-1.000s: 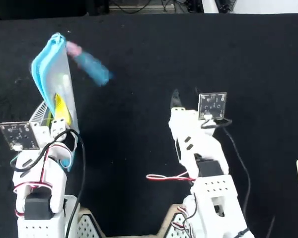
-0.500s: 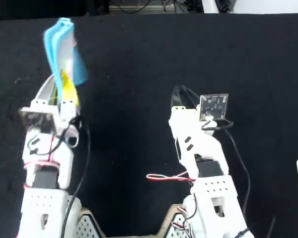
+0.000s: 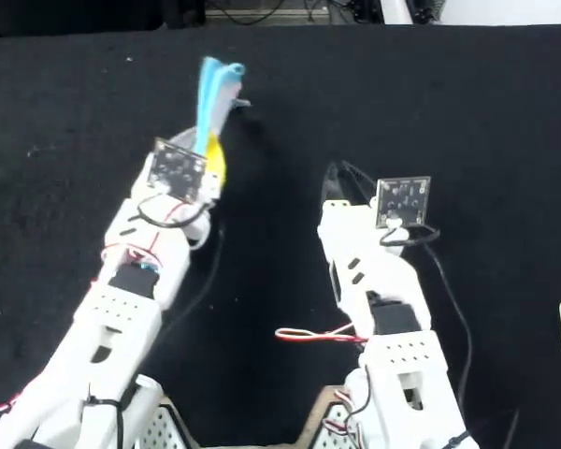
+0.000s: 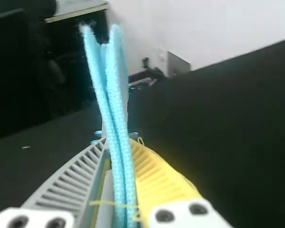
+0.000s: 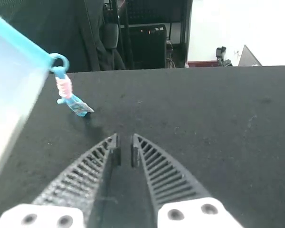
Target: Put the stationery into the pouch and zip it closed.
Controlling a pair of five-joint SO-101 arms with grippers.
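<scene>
I'm holding the pouch (image 4: 109, 95) in the left claw (image 4: 118, 142), which is clamped on its blue edging. The pouch is standing up out of the fingertips, clear of the table (image 3: 467, 112). The right claw (image 5: 124, 142) is sitting with its fingers drawn almost together, only a sliver between them, gripping nothing. The pouch is hanging ahead of it and off to one side, well apart.

My worry is that I'm pinching only a narrow strip of edging. Any quick swing and the pouch is likely sliding through the fingers or flopping over. If its mouth is open, whatever is inside is tipping out, and I can't tell from here whether anything is inside.

The zip pull (image 5: 65, 88) is dangling loose on the side facing the right claw, so I'm expecting it to sway away when I go for it.

The high view is giving me the pouch edge-on, a thin blue sliver beyond the left claw. The right wrist view is showing its broad translucent face and that pull with its pink charm. The left wrist view is showing the grip itself.
</scene>
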